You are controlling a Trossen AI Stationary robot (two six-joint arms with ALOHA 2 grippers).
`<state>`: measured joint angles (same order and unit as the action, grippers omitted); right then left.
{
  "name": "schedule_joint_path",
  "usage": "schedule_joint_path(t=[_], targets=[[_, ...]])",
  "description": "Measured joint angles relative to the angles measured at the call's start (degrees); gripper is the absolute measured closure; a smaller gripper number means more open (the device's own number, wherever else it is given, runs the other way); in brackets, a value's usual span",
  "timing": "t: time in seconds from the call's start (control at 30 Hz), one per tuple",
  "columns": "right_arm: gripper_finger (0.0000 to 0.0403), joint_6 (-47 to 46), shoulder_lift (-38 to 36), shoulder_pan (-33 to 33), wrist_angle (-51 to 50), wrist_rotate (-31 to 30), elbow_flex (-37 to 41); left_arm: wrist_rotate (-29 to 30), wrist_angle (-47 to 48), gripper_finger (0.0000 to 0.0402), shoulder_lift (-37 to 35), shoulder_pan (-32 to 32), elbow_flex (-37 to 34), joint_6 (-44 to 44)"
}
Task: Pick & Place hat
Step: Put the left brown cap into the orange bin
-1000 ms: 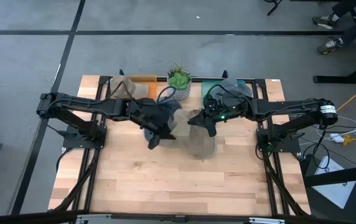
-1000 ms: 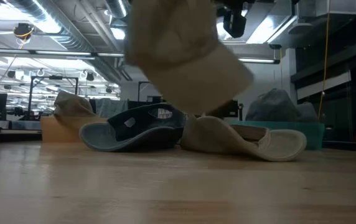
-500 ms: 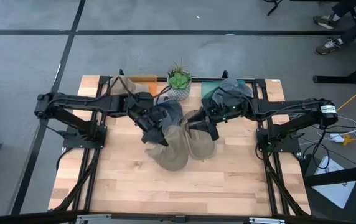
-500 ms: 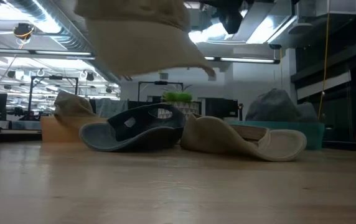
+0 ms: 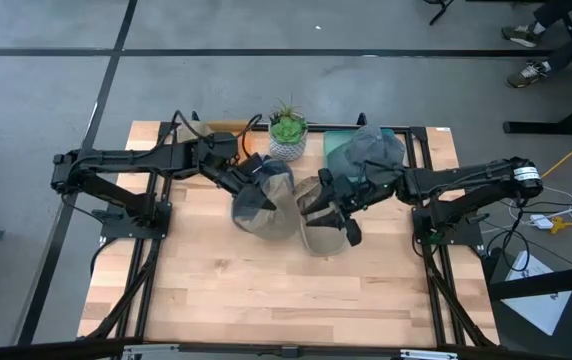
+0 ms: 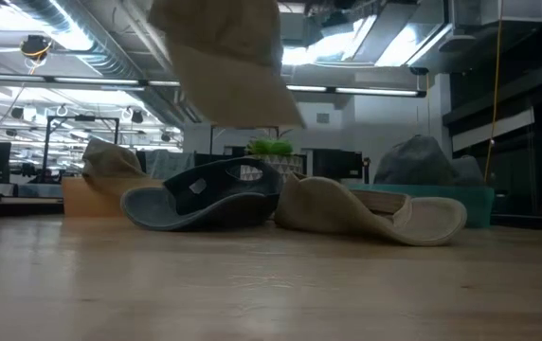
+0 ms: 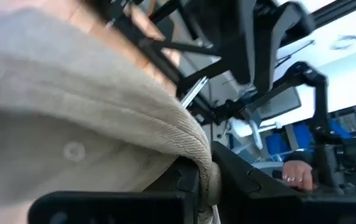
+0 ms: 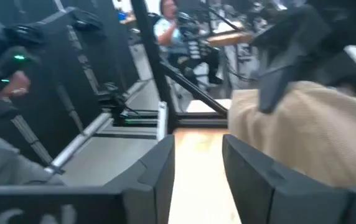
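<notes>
Carrying the tan hat point(image 5: 266, 205), the left pincer point(image 5: 249, 176) has swung it from frame centre back toward upper centre, fingers clamped on the brim fold point(image 7: 204, 169). The right pincer point(image 5: 346, 222) has let go and withdrawn, fingers point(image 8: 251, 180) parted and empty. Judgement: handover complete; placement remains. Two other hats point(image 6: 280, 204) lie on the table point(image 5: 196, 290).

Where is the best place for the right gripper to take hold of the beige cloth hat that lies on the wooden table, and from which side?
Probably the brim: a thin flap spread beside the crown of the beige cloth hat, its edge slightly raised. The open right gripper could come from above and pinch that edge.
</notes>
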<state>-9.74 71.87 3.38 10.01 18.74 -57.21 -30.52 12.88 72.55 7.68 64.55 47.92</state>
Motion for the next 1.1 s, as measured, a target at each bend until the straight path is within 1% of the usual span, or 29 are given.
schedule_joint_path(t=[0.13,0.23,0.37,0.43,0.6,0.7,0.8,0.9,0.93,0.97,1.1], targets=[[0.0304,-1.42,1.74,-1.51,2.55,5.95,-0.09,-0.02,-6.04,0.0384,0.0,-0.02,0.02,-0.02],[0.0333,-2.13,3.39,-2.55,3.42,7.22,-0.09,-0.01,-8.84,0.0383,0.0,-0.02,0.09,0.18],[0.0384,-2.27,5.29,-3.56,3.27,7.3,-0.09,-0.1,-10.32,0.0375,0.0,-0.08,0.09,1.01],[0.0397,-2.29,5.71,-4.08,3.42,4.89,-0.09,-0.71,-10.36,0.0377,0.0,-0.43,0.09,1.35],[0.038,-4.31,5.71,-6.37,3.42,-5.45,-0.09,-1.3,-10.36,0.0383,0.0,-1.82,0.09,2.36],[0.038,-7.08,5.71,-7.94,3.22,-11.01,-0.09,-1.38,-10.36,0.0376,0.0,-2.71,0.09,2.54],[0.039,-10.25,5.71,-9.36,0.73,-18.72,-0.09,-1.53,-10.36,0.0372,0.0,-3.58,0.09,2.54],[0.0398,-13.69,5.74,-10.52,-1.61,-26.09,-0.07,-1.55,-10.36,0.038,0.0,-4.06,0.09,2.51],[0.0399,-14.64,5.74,-10.85,-1.74,-26.57,-0.07,-1.5,-10.36,0.0383,0.0,-4.18,0.09,2.51],[0.0399,-15.09,5.74,-11.0,-1.6,-25.81,-0.07,-1.34,-10.36,0.0384,0.0,-4.22,0.09,2.54],[0.0387,-12.46,5.1,-11.0,-1.08,-18.69,-0.04,-0.43,-10.32,0.0379,0.0,-3.87,0.09,2.51]])
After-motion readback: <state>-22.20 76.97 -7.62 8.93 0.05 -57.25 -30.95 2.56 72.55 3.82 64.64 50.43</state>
